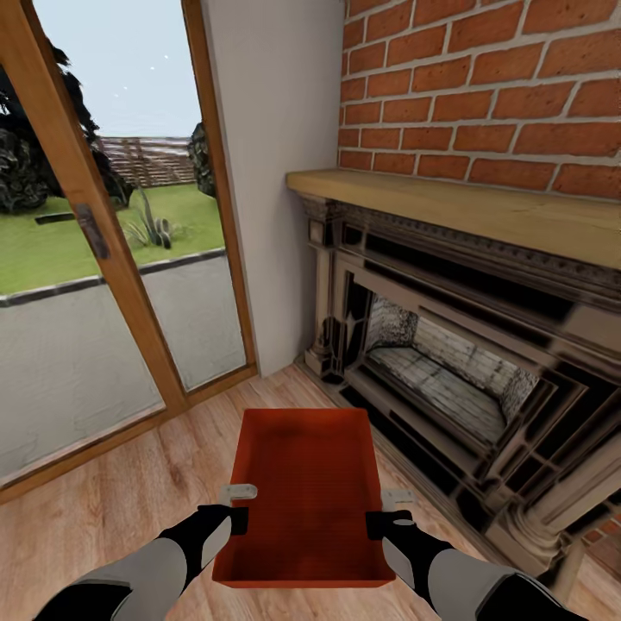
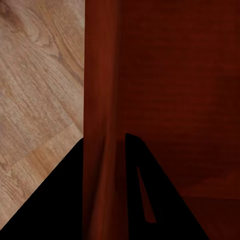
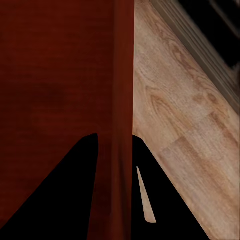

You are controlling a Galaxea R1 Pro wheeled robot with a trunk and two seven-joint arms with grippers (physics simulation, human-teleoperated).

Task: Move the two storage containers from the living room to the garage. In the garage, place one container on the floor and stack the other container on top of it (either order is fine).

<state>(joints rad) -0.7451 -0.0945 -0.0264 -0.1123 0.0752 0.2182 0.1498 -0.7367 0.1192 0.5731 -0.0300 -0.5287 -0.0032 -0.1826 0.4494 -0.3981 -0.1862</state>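
One orange-red storage container (image 1: 306,492) is held low over the living room's light wood floor (image 1: 129,509), long side pointing away from me. My left gripper (image 1: 237,509) is shut on its left wall and my right gripper (image 1: 388,511) on its right wall. In the left wrist view the container's wall (image 2: 100,90) runs between the black fingers (image 2: 60,200) of the left gripper (image 2: 105,145). The right wrist view shows the same on the other wall (image 3: 122,75), pinched by the right gripper (image 3: 116,140). The garage is out of view.
A dark fireplace (image 1: 448,371) with a wood mantel (image 1: 466,207) under red brick (image 1: 483,86) stands close on the right. A wood-framed glass door (image 1: 95,259) is at the left, with a beige wall (image 1: 276,172) between them.
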